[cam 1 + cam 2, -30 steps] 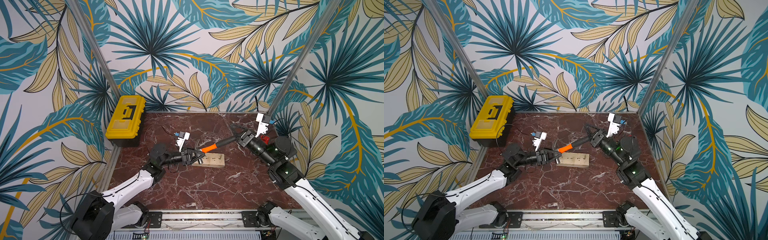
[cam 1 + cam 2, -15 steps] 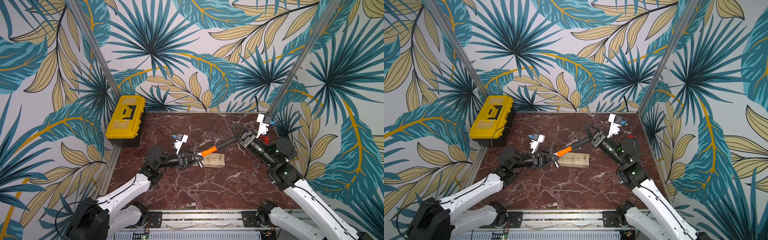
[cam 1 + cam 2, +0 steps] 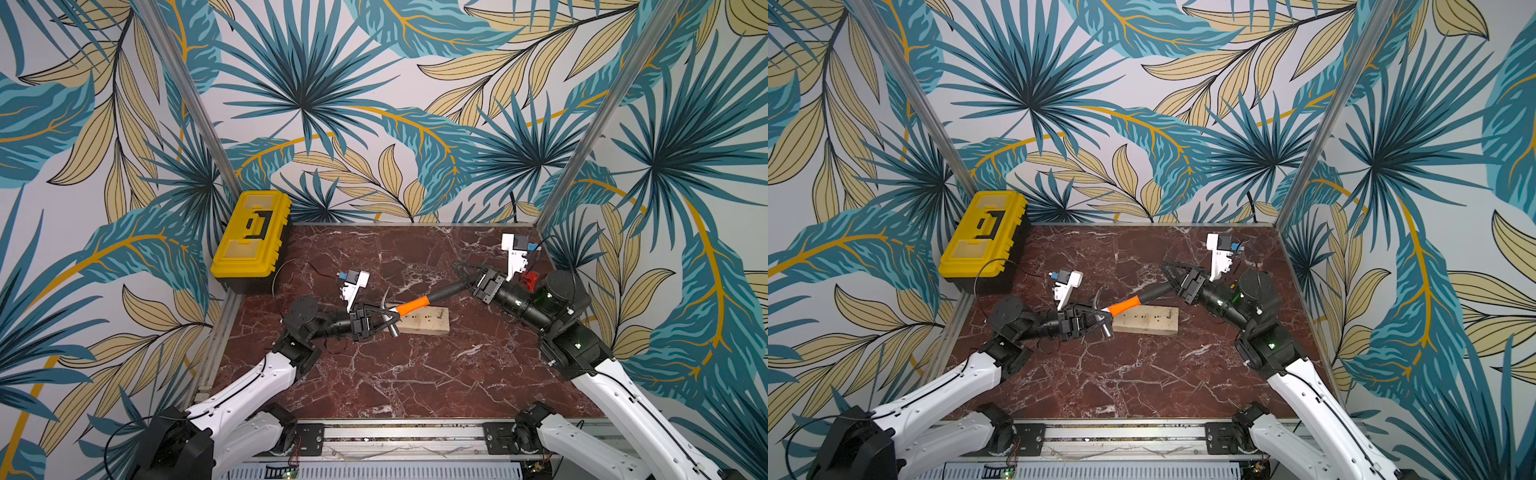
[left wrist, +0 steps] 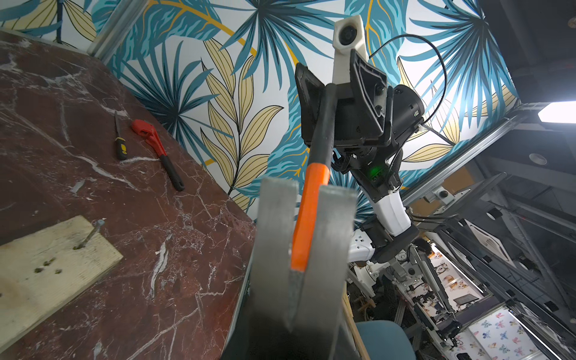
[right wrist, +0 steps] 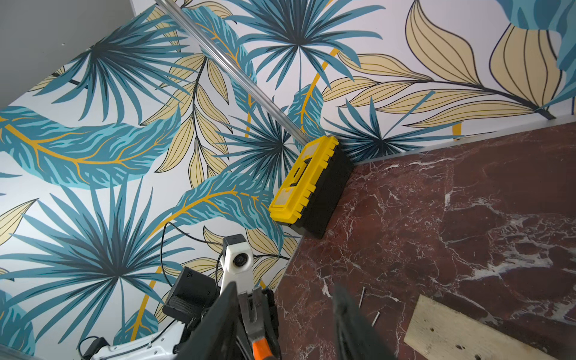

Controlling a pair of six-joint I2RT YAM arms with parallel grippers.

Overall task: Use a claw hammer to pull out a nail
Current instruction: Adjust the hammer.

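Left end effector (image 3: pixel 388 321): fingers narrowed onto the steel head of the claw hammer (image 3: pixel 411 306), and I read this as a hold. A second ago they stood wider. In the left wrist view the forked claw fills the foreground and hides the fingertips.

Hammer is off the desk (image 3: pixel 395 386). Its head is at the left end of the wooden block (image 3: pixel 428 328), and the orange shaft slants up and away over the block. It sits slightly lower and further left than a second ago.

Block: one bent nail (image 4: pixel 91 234) still stands in it near the far end, well apart from the claw. Two loose nails (image 5: pixel 361 295) lie on the desk just beside the block.

Right end effector (image 3: pixel 462 276): was already spread around the black handle a second ago and is still spread. The handle end lies between the jaws, against one of them.

Reading: control has passed to the left arm. A hold at the head gives no leverage, so expect a regrip before any pull. The handle may droop when the right arm clears.

Beyond, unused: red wrench (image 4: pixel 156 149), screwdriver (image 4: pixel 120 140), and a yellow toolbox (image 3: pixel 251 237) in the far corner.
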